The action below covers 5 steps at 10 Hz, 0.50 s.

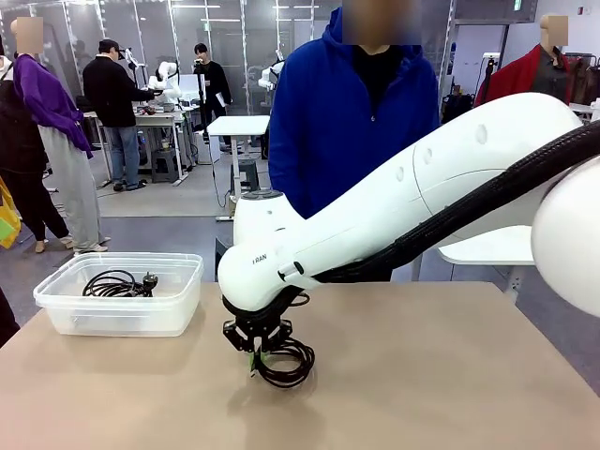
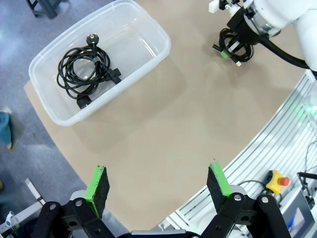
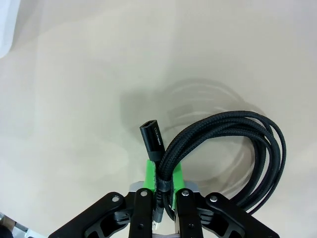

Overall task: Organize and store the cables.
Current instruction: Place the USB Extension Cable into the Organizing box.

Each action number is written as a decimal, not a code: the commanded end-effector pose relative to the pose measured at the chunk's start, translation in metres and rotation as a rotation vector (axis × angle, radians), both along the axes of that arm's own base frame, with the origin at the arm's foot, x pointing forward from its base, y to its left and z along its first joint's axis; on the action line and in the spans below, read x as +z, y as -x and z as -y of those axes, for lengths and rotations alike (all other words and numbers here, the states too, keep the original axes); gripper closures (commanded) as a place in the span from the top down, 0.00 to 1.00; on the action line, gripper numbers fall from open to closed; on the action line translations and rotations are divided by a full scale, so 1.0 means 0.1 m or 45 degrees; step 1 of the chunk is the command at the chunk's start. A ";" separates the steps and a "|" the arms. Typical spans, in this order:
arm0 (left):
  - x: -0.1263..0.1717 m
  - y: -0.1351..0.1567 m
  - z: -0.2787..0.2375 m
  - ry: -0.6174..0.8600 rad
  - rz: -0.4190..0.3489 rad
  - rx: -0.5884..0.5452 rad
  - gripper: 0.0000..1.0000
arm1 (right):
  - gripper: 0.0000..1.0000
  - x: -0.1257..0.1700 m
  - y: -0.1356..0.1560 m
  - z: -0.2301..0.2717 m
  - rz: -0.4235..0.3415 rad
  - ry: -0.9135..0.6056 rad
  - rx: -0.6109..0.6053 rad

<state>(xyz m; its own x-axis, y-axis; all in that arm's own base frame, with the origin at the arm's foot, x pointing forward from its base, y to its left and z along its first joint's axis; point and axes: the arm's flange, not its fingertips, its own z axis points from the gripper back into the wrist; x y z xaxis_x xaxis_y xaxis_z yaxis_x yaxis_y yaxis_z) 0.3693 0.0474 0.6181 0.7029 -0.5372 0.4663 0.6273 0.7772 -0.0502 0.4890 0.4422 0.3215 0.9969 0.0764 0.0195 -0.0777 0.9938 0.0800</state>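
The left gripper (image 2: 158, 181) hangs nearest the robot's edge of the desk (image 2: 173, 114). Its jaws are spread wide and the green pads (image 2: 99, 181) have nothing between them. It looks parked out of the way, so that the other arm can work.

Ahead of it, over the middle of the desk, the right gripper (image 3: 163, 181) is clamped tight on a braided cable (image 3: 237, 144). The jaws pinch several strands where the loops come together, probably so that the whole coil lifts as one bundle and does not unravel. A short black connector (image 3: 152, 141) sticks up just past the fingertips. The rest of the coil hangs out to one side of the jaws. Its shadow falls offset on the desk below, so the coil seems to be carried just clear of the surface. I cannot tell whether the lowest loop brushes it.

To the left of the right gripper and a little farther from the robot stands a clear plastic bin (image 1: 56, 286). A stored cable (image 1: 112, 281) with a chunky plug already lies coiled inside. That makes the bin the likely place for the held coil, and the carry would have to clear its rim.

Beyond the right gripper, a person (image 1: 356, 112) in a blue hooded top stands at the far side of the desk, and takes no visible part.
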 end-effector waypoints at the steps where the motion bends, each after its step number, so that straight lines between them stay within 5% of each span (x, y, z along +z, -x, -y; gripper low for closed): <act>1: 0.01 0.01 -0.01 -0.005 0.000 0.006 1.00 | 0.07 0.02 -0.01 -0.01 -0.003 -0.016 -0.036; 5: 0.01 0.01 -0.01 -0.005 0.000 0.006 1.00 | 0.84 0.05 0.01 0.05 -0.019 -0.033 -0.034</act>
<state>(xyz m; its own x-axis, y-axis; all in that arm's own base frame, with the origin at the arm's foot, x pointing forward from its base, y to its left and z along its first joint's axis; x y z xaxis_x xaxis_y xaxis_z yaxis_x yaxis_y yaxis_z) 0.3693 0.0474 0.6181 0.7029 -0.5372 0.4663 0.6273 0.7772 -0.0502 0.4913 0.4410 0.3228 0.9982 0.0589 0.0107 -0.0597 0.9938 0.0936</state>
